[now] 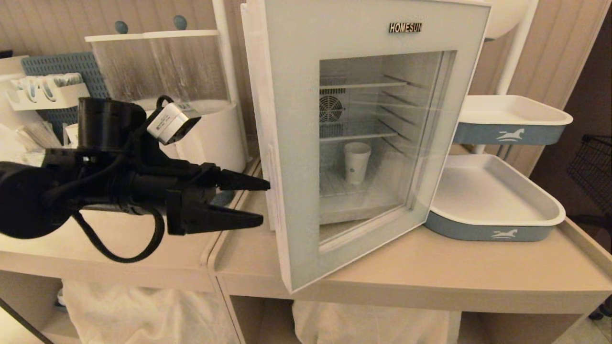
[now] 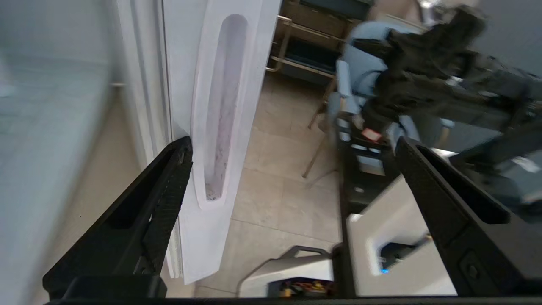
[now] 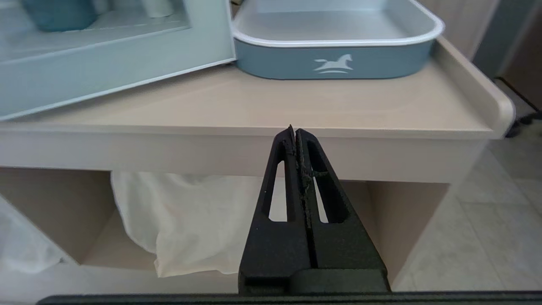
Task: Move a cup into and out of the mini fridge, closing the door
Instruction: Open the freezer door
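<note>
Reaching my wide-open, empty left gripper (image 1: 264,202) at the door's (image 1: 287,143) recessed edge handle (image 2: 220,114); the stiff, light panel should swing easily, shutting in the flimsy cup (image 1: 356,163).

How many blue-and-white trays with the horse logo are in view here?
2. The upper tray sits on a stand right of the mini fridge; the lower tray rests on the counter beneath it. The door may hide others.

café drinks counter, cup dispensers (image 1: 191,95), mini fridge (image 1: 363,143), serving trays (image 1: 497,200)
</note>
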